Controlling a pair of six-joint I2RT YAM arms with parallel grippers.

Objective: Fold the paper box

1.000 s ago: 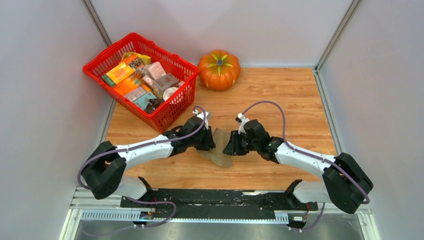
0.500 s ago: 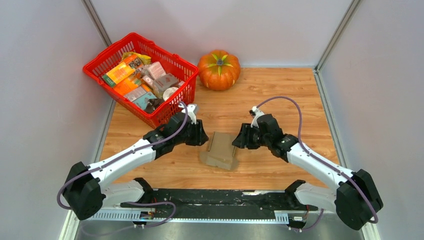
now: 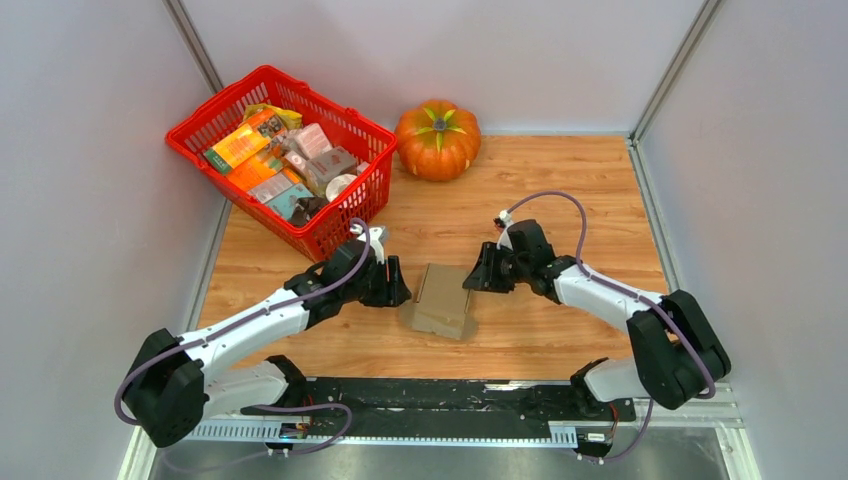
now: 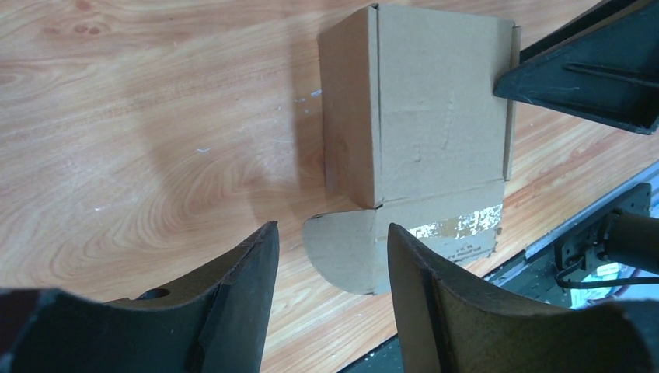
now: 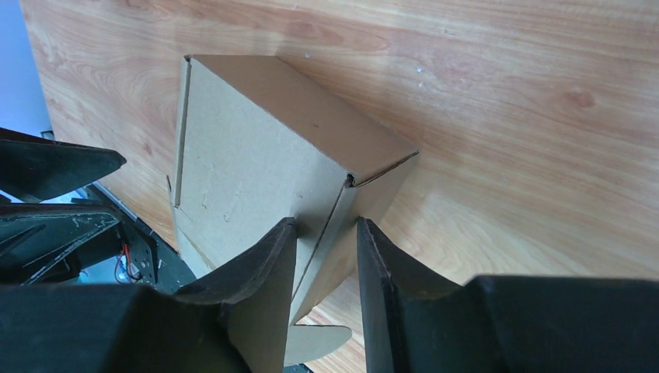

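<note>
Paper box (image 3: 441, 298) of plain brown cardboard, part-folded, lies on the wooden table (image 3: 560, 190) at mid-frame in the top view. Its long axis runs top to bottom, and it sits directly between the two grippers. Left gripper (image 3: 397, 287) stands just off its left side, jaws wide and empty, with a rounded loose flap (image 4: 342, 256) ahead of them. Right gripper (image 5: 326, 227) is nearer, jaws half apart astride the box's right corner; whether they pinch it I cannot tell.

Brown paper box (image 3: 442, 300) lies mid-table, left gripper (image 3: 398, 286) just beside its left edge, right gripper (image 3: 478, 279) at its right; red basket (image 3: 203, 122), pumpkin (image 3: 437, 140) behind.
</note>
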